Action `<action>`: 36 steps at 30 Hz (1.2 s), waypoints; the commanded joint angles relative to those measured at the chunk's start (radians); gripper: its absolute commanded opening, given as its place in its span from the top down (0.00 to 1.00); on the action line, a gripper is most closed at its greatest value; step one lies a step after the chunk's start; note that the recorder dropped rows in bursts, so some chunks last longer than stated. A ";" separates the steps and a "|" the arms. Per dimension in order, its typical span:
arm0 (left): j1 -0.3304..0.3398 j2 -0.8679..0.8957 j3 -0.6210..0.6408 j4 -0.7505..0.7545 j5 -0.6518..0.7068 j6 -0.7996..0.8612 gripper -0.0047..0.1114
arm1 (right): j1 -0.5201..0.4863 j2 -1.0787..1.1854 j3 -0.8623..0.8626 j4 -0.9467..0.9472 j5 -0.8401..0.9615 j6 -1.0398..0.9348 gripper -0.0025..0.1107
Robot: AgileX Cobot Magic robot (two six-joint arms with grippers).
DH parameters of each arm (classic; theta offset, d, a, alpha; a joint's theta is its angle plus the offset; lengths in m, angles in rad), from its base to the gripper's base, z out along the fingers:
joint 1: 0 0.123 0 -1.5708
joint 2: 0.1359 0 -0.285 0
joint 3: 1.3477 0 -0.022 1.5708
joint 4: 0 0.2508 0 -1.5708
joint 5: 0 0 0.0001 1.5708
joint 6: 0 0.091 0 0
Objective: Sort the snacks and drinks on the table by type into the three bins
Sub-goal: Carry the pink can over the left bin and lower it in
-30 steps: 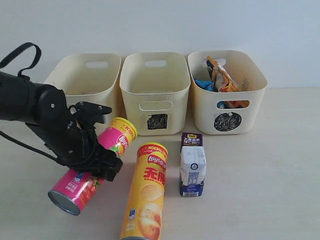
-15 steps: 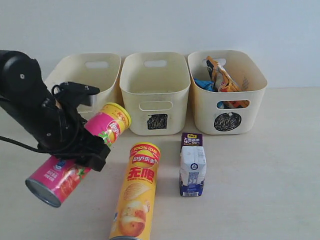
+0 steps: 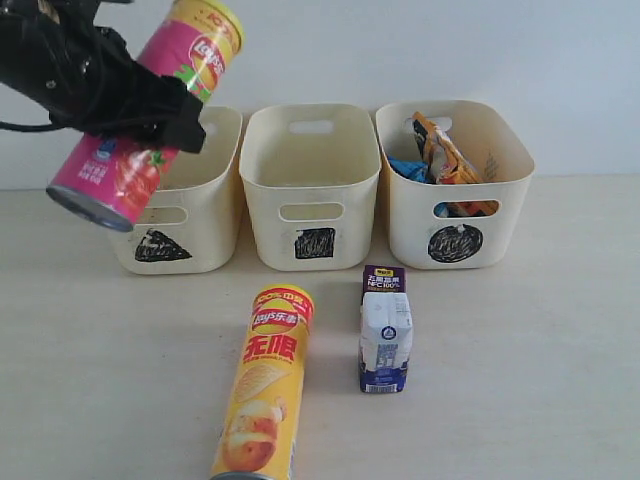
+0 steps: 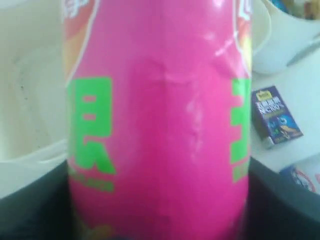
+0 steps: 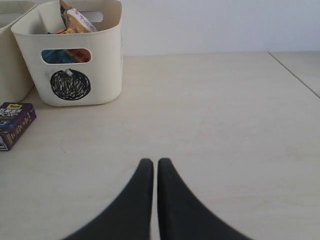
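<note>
Pink tube [image 3: 192,52] lifted (in left gripper [image 3: 143,103]).

- The left arm [image 3: 45,55] comes in from the upper left of the exterior view, with its black links and a loop of cable high in the frame.
- The left gripper [image 3: 150,105] is clamped across the middle of the pink chip tube [image 3: 195,45]. It holds the tube tilted in the air, lid end up and to the right, metal end down and to the left.
- In the left wrist view its dark fingers [image 4: 282,210] sit on either side of the tube, pressed against its wall.
- The right gripper [image 5: 155,172] carries nothing. Its two black fingers [image 5: 137,200] are drawn together with only a thin slit between them.
</note>
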 commanded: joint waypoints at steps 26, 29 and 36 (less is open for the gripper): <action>0.201 0.729 -0.695 0.115 -0.218 -0.176 0.73 | -0.004 -0.005 0.004 -0.004 -0.005 0.000 0.98; 0.205 0.750 -0.695 0.120 -0.200 -0.196 0.52 | -0.004 -0.005 0.004 -0.004 -0.005 0.000 0.98; 0.205 0.755 -0.695 0.158 -0.177 -0.196 0.24 | -0.004 -0.005 0.004 -0.004 -0.005 0.000 0.98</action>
